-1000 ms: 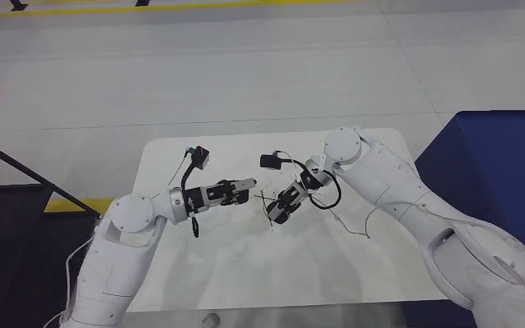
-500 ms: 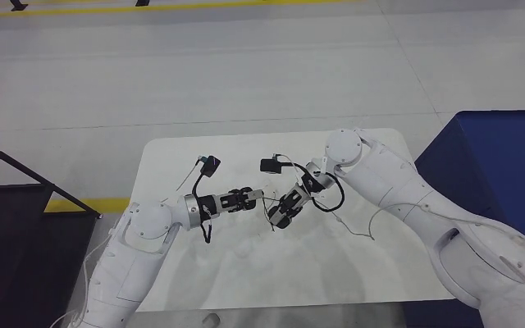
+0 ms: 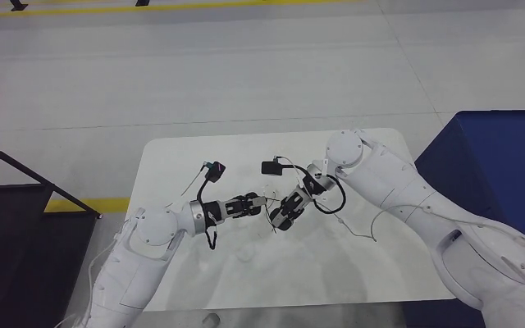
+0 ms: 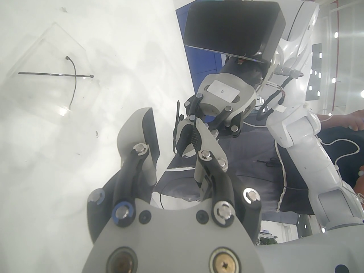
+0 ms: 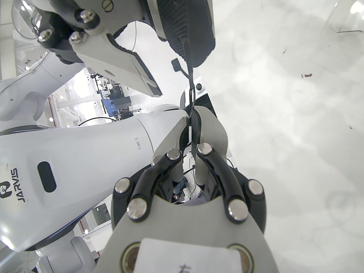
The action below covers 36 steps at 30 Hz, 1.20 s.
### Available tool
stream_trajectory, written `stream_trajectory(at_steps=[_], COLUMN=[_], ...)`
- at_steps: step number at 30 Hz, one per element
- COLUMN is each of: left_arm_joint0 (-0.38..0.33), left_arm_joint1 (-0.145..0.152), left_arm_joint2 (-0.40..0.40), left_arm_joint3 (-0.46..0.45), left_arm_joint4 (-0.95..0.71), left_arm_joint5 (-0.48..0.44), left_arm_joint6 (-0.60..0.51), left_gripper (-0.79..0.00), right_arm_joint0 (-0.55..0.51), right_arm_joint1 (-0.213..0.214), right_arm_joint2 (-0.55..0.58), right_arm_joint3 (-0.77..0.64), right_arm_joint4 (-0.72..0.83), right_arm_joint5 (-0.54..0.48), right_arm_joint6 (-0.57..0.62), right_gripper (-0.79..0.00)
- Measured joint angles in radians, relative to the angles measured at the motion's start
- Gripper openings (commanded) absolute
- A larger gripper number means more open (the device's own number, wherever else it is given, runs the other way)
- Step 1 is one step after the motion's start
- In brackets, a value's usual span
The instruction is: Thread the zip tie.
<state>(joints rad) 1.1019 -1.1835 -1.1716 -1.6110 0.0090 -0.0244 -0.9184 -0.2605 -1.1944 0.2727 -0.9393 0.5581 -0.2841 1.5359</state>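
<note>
White worktop [image 3: 328,262] with rounded corners, pale and faintly smudged across the bare surface. Flat on it, a clear sheet [image 4: 42,92], roughly square and set cornerwise in the left wrist view, glinting at one corner. On that sheet, two black ties: a straight zip tie [image 4: 42,74] and, crossing over it near one end, a curved zip tie [image 4: 75,86], both lying loose. Elsewhere on the bare surface, a few tiny dark specks [image 4: 97,134] and, in the right wrist view, one small brown crumb [image 5: 306,75] well apart from the sheet's edge.
</note>
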Motion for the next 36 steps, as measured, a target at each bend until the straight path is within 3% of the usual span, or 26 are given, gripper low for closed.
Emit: stream_trajectory(at_steps=[4,10,30,31,32,33,36], left_arm_joint0=[-0.004,-0.001,0.01,0.011,0.011,0.011,0.011], left_arm_joint1=[-0.001,0.001,0.007,0.007,0.007,0.007,0.008], left_arm_joint2=[0.008,0.013,0.012,0.01,0.009,0.009,0.012], left_arm_joint3=[-0.002,-0.01,-0.02,-0.02,-0.02,-0.021,-0.026], left_arm_joint4=[-0.005,-0.005,-0.014,-0.023,-0.029,-0.032,-0.036], left_arm_joint5=[0.002,0.001,0.0,0.003,0.005,0.005,0.0], left_arm_joint6=[0.016,0.032,0.068,0.071,0.073,0.074,0.07], left_gripper=[-0.61,-0.779,-0.785,-0.77,-0.668,-0.619,-0.523], right_arm_joint0=[0.0,0.003,0.0,0.0,0.0,-0.001,-0.004], right_arm_joint1=[0.003,0.008,0.021,0.022,0.023,0.024,0.027], right_arm_joint2=[0.0,0.001,0.027,0.03,0.032,0.034,0.044], right_arm_joint3=[-0.007,-0.015,-0.006,-0.007,-0.008,-0.009,-0.014], right_arm_joint4=[0.0,-0.001,-0.012,-0.017,-0.019,-0.021,-0.02], right_arm_joint5=[0.0,0.0,0.0,0.0,0.0,0.0,0.0], right_arm_joint6=[0.0,0.0,0.0,0.0,0.0,0.0,0.0], right_gripper=[-0.785,-0.785,-0.785,-0.785,-0.785,-0.785,-0.785])
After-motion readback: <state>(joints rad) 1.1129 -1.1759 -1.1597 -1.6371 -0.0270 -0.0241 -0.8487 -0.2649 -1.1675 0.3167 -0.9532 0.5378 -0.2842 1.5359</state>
